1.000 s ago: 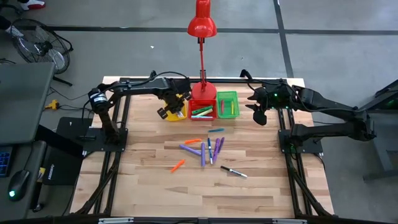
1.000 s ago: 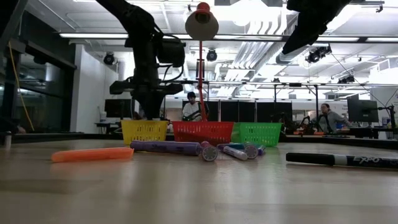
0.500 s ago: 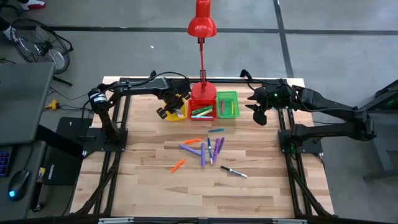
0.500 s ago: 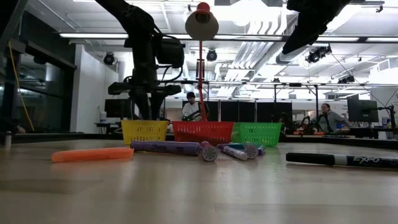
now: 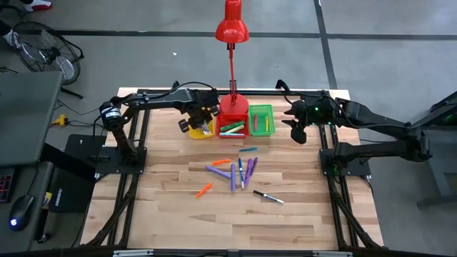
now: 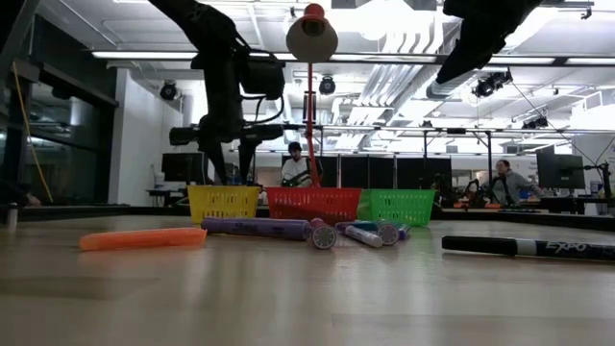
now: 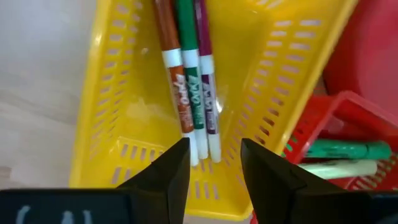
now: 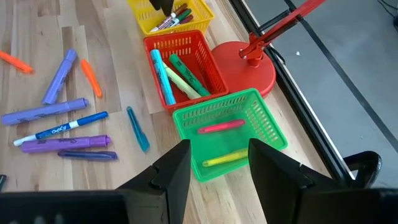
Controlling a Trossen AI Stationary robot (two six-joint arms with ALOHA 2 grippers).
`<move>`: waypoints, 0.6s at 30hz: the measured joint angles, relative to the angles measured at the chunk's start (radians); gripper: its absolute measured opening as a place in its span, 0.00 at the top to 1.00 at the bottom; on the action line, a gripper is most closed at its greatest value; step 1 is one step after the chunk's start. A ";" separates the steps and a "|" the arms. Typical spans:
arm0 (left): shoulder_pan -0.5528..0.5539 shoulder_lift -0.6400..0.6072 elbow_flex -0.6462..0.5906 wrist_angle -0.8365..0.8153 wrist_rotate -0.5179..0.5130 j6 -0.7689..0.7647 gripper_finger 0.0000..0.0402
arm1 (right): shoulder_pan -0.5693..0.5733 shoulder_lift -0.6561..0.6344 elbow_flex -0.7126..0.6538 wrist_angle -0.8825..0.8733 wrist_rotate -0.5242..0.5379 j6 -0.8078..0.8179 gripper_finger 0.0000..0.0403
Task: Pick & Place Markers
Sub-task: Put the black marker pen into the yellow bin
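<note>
Three markers point(image 7: 189, 93), orange, green and purple, lie side by side on the floor of the yellow bin point(image 7: 106, 93). My left gripper point(image 7: 214, 146) hangs open just above them, over the yellow bin point(image 5: 207, 133) at the table's far edge, and holds nothing. Several more markers point(image 5: 235, 170) lie loose at mid table: purple, blue and orange ones, an orange one point(image 5: 204, 190) nearer, and a black one point(image 5: 268, 196). My right gripper point(image 5: 295, 128) hovers open at the far right, beside the green bin point(image 5: 260, 119).
The red bin point(image 5: 232, 127) holds green and blue markers, and the green bin point(image 8: 224, 134) a pink and a yellow one. A red desk lamp point(image 5: 232, 28) stands on its base point(image 8: 249, 62) behind the bins. Bare wood lies along the near edge.
My left gripper has opened a little over the yellow bin, and in the low view its fingers stand farther apart than a second ago. The loose markers and my right arm have kept still.
</note>
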 joint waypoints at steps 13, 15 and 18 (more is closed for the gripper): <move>-0.160 -0.097 -0.002 -0.034 -0.122 0.118 0.65 | -0.082 -0.069 0.000 -0.032 -0.043 0.003 0.63; -0.201 -0.113 -0.001 -0.031 -0.141 0.135 0.65 | -0.096 -0.072 0.000 -0.046 -0.076 0.004 0.63; -0.264 -0.145 -0.002 -0.060 -0.187 0.162 0.65 | -0.106 -0.069 0.000 -0.060 -0.107 0.019 0.63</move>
